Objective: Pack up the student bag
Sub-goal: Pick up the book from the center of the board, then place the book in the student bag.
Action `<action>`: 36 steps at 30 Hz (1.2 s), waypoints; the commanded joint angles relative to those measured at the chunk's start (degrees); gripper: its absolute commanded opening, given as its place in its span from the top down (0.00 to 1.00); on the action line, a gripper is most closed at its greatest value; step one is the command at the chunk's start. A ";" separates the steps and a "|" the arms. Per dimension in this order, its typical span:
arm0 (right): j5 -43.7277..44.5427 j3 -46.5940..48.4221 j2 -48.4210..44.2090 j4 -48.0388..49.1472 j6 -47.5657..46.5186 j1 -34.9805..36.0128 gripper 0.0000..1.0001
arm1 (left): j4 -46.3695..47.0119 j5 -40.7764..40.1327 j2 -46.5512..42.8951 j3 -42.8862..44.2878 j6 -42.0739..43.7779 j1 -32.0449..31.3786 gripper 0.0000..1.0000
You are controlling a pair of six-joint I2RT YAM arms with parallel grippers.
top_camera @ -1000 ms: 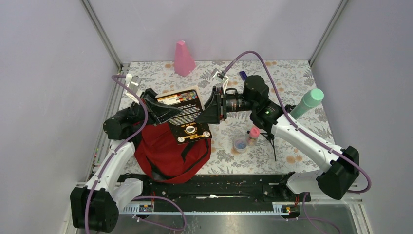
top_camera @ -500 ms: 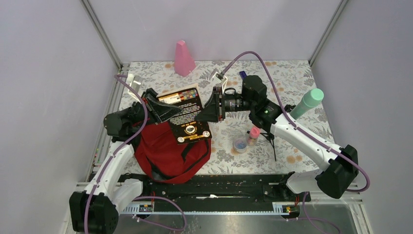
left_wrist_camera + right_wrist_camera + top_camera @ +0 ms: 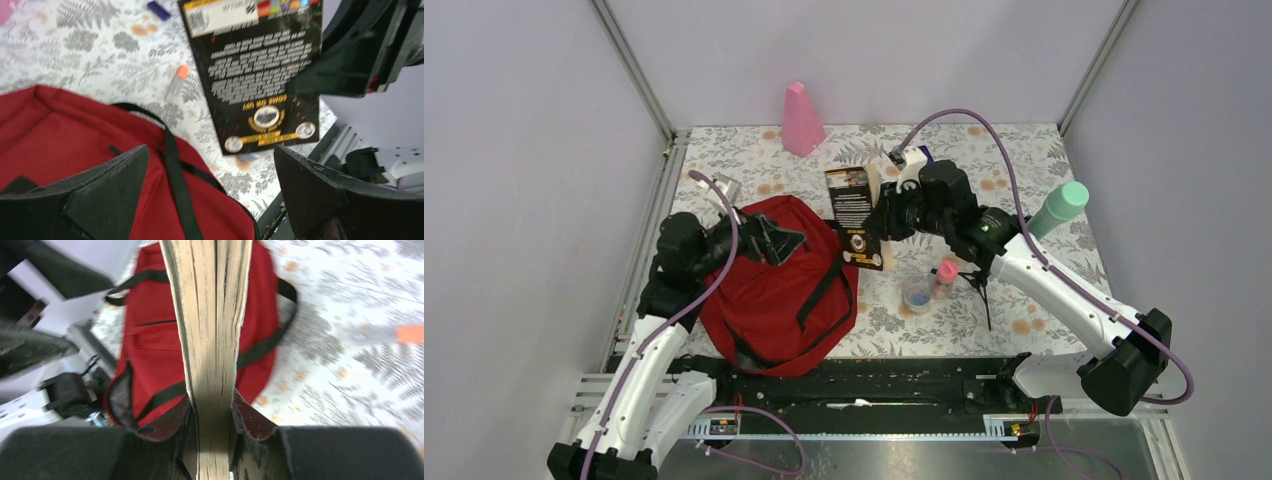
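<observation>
The student bag (image 3: 769, 295) is a dark red backpack with black straps, lying flat on the patterned table between the arms. My left gripper (image 3: 786, 241) hovers over its upper left part, open and empty; in the left wrist view (image 3: 211, 150) the bag (image 3: 65, 145) shows between the wide-apart fingers. My right gripper (image 3: 877, 222) is shut on a black paperback book (image 3: 856, 215), held on edge just right of the bag. The right wrist view has the book's page edge (image 3: 210, 335) clamped in that gripper (image 3: 212, 412), above the bag (image 3: 150, 340).
A pink cone-shaped bottle (image 3: 802, 120) stands at the back. A green bottle (image 3: 1057, 210) stands at the right. A pink-capped little bottle (image 3: 944, 277), a small jar (image 3: 916, 295) and a black pen (image 3: 982, 295) sit under the right arm. An orange-capped marker (image 3: 177, 82) lies nearby.
The left gripper has let go of the book, opened and come down lower. The right gripper has carried the book off the bag to the right and turned it on edge.
</observation>
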 commanded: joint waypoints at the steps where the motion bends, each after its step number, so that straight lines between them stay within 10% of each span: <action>1: 13.51 3.06 -1.74 -4.65 -1.04 -1.56 1.00 | -10.72 -13.28 -1.23 -2.24 6.61 -6.98 0.01; 14: 20.94 0.81 -1.98 -7.62 -0.02 -3.08 1.00 | -15.21 -27.51 12.08 0.38 5.45 -41.99 0.01; 36: 19.25 -1.07 -1.70 -5.34 -0.88 -3.23 1.00 | -20.45 -41.26 23.70 3.89 6.11 -47.33 0.38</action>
